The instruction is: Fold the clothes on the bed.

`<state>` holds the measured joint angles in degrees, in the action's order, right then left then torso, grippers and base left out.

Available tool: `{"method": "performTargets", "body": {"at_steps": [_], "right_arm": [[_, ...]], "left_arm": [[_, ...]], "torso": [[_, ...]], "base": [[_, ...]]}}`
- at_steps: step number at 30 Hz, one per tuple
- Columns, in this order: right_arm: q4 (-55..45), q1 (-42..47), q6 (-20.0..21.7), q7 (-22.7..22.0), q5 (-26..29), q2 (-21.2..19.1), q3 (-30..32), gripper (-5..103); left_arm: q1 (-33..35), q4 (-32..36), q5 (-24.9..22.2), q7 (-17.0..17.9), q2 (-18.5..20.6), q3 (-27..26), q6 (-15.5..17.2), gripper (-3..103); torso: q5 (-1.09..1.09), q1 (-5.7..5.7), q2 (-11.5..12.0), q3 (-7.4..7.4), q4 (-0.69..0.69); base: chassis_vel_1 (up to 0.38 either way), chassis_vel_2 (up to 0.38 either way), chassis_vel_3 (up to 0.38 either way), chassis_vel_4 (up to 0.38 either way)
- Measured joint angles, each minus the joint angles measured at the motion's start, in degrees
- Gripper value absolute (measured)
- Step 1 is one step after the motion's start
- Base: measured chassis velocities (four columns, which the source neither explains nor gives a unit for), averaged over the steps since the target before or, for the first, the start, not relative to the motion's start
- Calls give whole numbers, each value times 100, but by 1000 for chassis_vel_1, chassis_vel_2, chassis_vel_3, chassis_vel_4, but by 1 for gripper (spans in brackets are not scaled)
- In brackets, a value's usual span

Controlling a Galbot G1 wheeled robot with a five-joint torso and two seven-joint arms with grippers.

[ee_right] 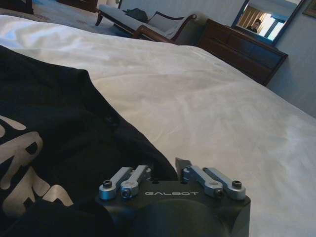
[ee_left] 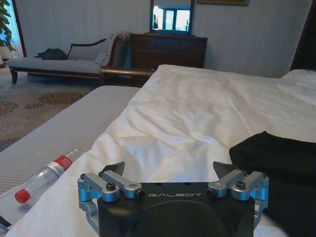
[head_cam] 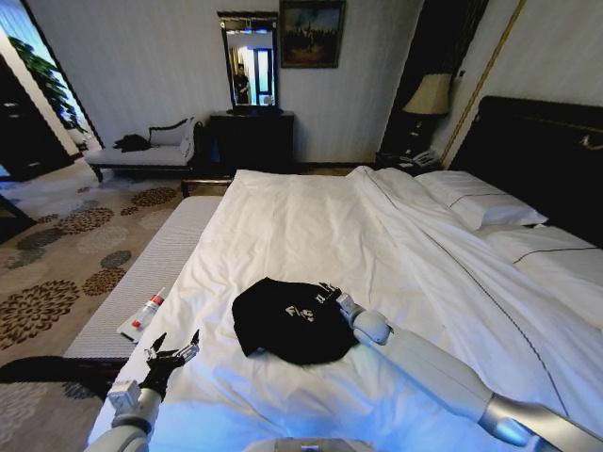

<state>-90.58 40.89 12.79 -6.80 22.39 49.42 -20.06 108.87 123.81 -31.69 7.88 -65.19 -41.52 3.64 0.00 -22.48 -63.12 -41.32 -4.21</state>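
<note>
Black T-shirt (head_cam: pixel 287 320) under the outstretched right gripper (head_cam: pixel 332 299); left gripper (head_cam: pixel 172 356) spread wide.

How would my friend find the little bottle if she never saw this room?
Start at the big white bed. Along its side runs a pale striped bench, and near the bench's close end lies the bottle. It is clear plastic with a red cap and red label, lying on its side.

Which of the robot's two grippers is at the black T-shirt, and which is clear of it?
The right gripper is at the black T-shirt, at its far edge. The left gripper hovers open near the bed's edge, apart from it.
</note>
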Motion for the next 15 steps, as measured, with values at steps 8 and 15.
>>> {"method": "performTargets", "body": {"at_steps": [8,15], "right_arm": [[-127,85,-35,6,-38,-42,32,2],[-292,157,-49,31,-19,-107,78,10]], "left_arm": [[-5,-1,12,1,-1,28,0,100],[-10,13,32,1,8,57,0,100]], "torso": [[0,0,0,0,0],[0,0,0,0,0]], "base": [[0,0,0,0],[0,0,0,0]]}}
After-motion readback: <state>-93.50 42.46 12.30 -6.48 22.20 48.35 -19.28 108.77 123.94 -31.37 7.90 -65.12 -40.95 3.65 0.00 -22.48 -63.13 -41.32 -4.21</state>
